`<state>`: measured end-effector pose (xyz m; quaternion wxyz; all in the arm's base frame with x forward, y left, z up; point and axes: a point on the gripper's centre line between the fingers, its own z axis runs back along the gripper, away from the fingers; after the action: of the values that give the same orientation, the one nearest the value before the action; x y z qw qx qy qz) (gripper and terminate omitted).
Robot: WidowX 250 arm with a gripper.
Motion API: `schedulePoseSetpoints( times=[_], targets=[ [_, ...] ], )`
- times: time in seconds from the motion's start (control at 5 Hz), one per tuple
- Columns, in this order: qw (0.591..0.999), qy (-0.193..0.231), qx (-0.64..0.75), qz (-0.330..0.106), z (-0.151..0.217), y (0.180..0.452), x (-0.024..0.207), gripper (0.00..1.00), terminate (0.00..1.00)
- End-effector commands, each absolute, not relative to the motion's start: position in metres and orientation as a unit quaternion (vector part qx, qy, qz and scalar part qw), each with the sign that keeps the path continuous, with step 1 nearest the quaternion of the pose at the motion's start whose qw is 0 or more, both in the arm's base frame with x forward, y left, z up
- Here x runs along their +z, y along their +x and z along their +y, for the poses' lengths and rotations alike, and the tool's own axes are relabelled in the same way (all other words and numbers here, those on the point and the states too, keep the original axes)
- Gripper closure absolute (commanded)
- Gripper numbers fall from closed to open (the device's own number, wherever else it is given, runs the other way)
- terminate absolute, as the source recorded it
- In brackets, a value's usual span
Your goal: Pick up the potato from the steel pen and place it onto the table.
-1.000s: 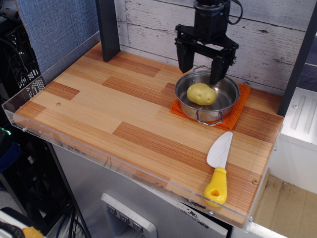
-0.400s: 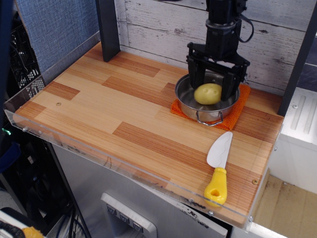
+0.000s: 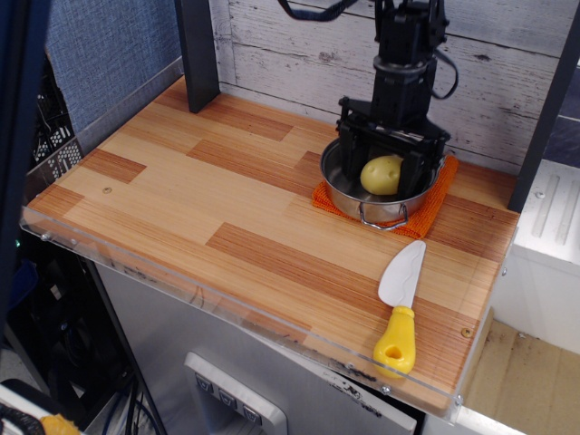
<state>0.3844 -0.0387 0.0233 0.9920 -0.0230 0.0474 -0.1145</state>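
Observation:
The pale-yellow potato (image 3: 381, 175) lies in the round steel pan (image 3: 355, 194) at the back right of the wooden table (image 3: 227, 199). My black gripper (image 3: 384, 165) has come down into the pan from above. Its fingers stand on either side of the potato, the left finger (image 3: 350, 156) and the right one (image 3: 420, 170) close beside it. The jaws still look spread wider than the potato, and the potato rests in the pan. The far side of the pan is hidden behind the gripper.
The pan sits on an orange woven mat (image 3: 435, 204). A white toy knife with a yellow handle (image 3: 399, 308) lies at the front right. A dark post (image 3: 198, 54) stands at the back left. A clear acrylic rim (image 3: 208, 299) edges the table.
The gripper moved right from the pan's left rim, then came down into the pan around the potato. The potato now looks a little more upright.

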Motion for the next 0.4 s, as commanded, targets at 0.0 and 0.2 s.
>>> schedulePoseSetpoints(
  times=[0.0,0.2],
  targets=[
    [0.992,-0.018,-0.118,0.04,-0.0407,0.3882,0.0316,0.0,0.0],
    [0.992,-0.017,-0.118,0.039,-0.0424,0.3878,0.0308,1.0,0.0]
  ],
)
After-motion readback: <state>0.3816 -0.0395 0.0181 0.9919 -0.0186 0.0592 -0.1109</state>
